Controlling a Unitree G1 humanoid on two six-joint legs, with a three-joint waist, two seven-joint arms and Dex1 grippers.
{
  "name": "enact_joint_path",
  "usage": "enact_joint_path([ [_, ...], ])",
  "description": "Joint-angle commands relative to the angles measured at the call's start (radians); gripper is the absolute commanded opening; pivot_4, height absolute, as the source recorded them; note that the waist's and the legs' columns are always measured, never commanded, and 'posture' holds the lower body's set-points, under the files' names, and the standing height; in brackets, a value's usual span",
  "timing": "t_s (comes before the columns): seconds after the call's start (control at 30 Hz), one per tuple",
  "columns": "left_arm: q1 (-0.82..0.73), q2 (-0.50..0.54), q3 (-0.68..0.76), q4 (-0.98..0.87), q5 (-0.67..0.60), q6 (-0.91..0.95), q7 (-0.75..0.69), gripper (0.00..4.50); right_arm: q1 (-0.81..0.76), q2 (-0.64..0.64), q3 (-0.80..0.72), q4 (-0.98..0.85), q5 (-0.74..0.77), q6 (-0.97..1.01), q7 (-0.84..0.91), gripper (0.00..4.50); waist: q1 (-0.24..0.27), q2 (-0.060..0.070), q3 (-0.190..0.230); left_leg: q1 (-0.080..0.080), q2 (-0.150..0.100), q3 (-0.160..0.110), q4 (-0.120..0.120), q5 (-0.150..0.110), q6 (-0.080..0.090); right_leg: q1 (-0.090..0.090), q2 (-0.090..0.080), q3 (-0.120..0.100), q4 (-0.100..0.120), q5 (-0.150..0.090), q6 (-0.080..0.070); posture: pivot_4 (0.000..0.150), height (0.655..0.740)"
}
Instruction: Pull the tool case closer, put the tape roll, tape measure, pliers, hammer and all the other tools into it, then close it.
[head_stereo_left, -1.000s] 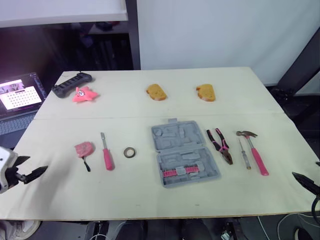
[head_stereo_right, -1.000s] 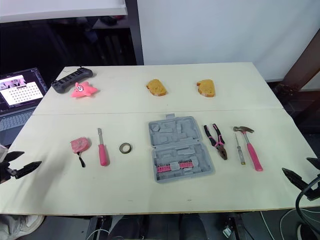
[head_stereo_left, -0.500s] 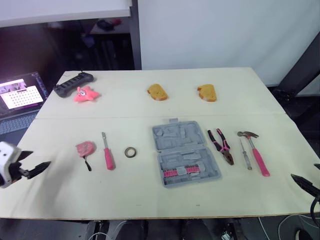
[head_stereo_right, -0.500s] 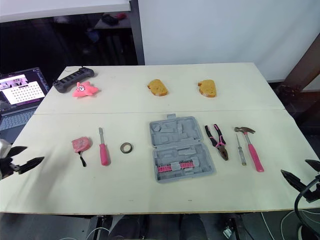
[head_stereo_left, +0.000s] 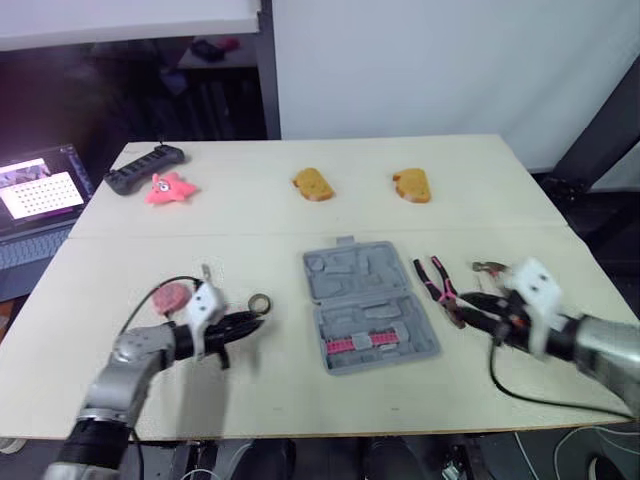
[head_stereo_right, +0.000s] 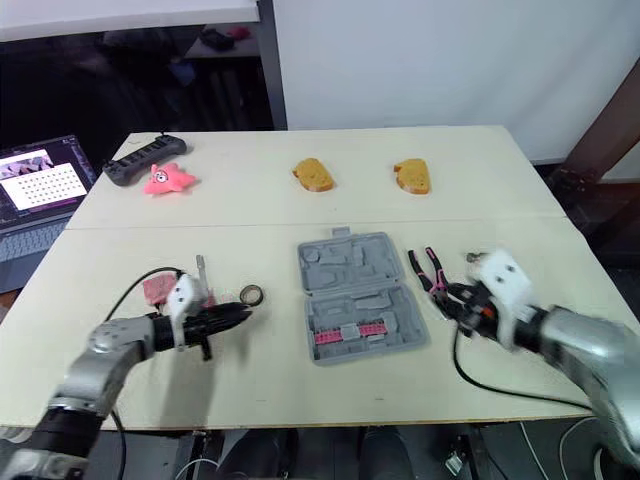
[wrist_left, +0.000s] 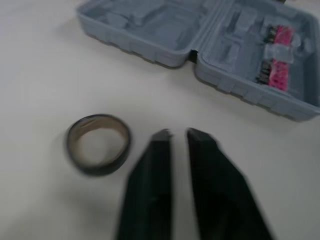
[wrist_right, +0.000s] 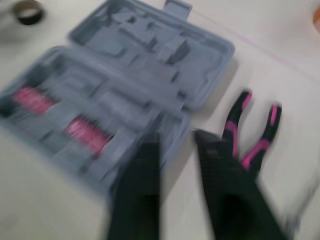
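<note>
Tabletop (head_stereo_left: 300, 215): open tool case (head_stereo_left: 352, 268), pink bits (head_stereo_left: 358, 344) inside

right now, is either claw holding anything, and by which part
Nothing is held. The left claw is nearly closed beside the tape roll, not touching it; the right claw is mostly closed between the tool case and the pliers, gripping neither.

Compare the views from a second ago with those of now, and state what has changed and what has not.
Both arms swung in from the near corners of the table. The left gripper is now just beside the tape roll, and the right gripper is by the pliers at the tool case. Both are mostly closed and empty. The case and visible tools lie where they were.
</note>
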Motion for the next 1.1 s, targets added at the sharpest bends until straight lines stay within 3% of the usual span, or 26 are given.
enact_joint_path([
  [0.03, -0.057, -0.047, -0.059, 0.03, 0.066, -0.013, 0.059, 0.0, -0.16, 0.021, 0.186, 0.131, -0.137, 0.012, -0.048, 0.02, 0.002, 0.0, 0.0, 0.0, 0.0, 0.0, 0.0, 0.0, 0.0, 0.0, 0.0, 0.0, 0.0, 0.0, 0.0, 0.15, 0.74],
  [0.13, -0.097, -0.115, -0.124, 0.056, 0.14, 0.005, 0.141, 0.0, -0.34, 0.038, 0.374, 0.284, -0.262, 0.012, -0.023, 0.02, 0.003, 0.0, 0.0, 0.0, -0.001, 0.0, 0.0, 0.0, 0.0, 0.0, 0.0, 0.0, 0.0, 0.0, 0.0, 0.15, 0.74],
  [0.23, -0.124, -0.153, -0.145, 0.066, 0.165, 0.028, 0.183, 0.0, -0.423, 0.055, 0.434, 0.366, -0.311, 0.012, -0.006, 0.02, 0.004, 0.0, 0.0, -0.002, -0.002, 0.0, 0.0, 0.001, -0.001, -0.001, -0.001, 0.0, 0.001, 0.0, 0.0, 0.15, 0.74],
  [0.7, -0.193, -0.228, -0.236, 0.164, 0.28, 0.012, 0.259, 0.0, -0.515, 0.151, 0.571, 0.618, -0.477, -0.135, 0.087, 0.02, 0.0, 0.001, 0.0, -0.001, -0.002, 0.0, 0.0, 0.003, -0.004, -0.002, 0.0, -0.001, 0.003, 0.0, 0.0, 0.15, 0.74],
  [0.9, -0.199, -0.211, -0.277, 0.171, 0.3, -0.011, 0.202, 0.0, -0.508, 0.164, 0.597, 0.579, -0.5, -0.152, 0.179, 0.02, -0.002, 0.001, 0.0, 0.0, -0.002, 0.0, 0.0, 0.003, -0.005, -0.001, 0.0, -0.001, 0.004, 0.0, 0.0, 0.15, 0.74],
  [1.1, -0.15, -0.143, -0.276, 0.119, 0.276, -0.005, 0.096, 0.0, -0.405, 0.096, 0.62, 0.375, -0.478, -0.109, 0.312, 0.02, -0.013, 0.001, -0.001, 0.0, -0.002, -0.002, -0.001, 0.003, -0.004, -0.002, 0.001, -0.001, 0.004, 0.0, 0.0, 0.15, 0.74],
])
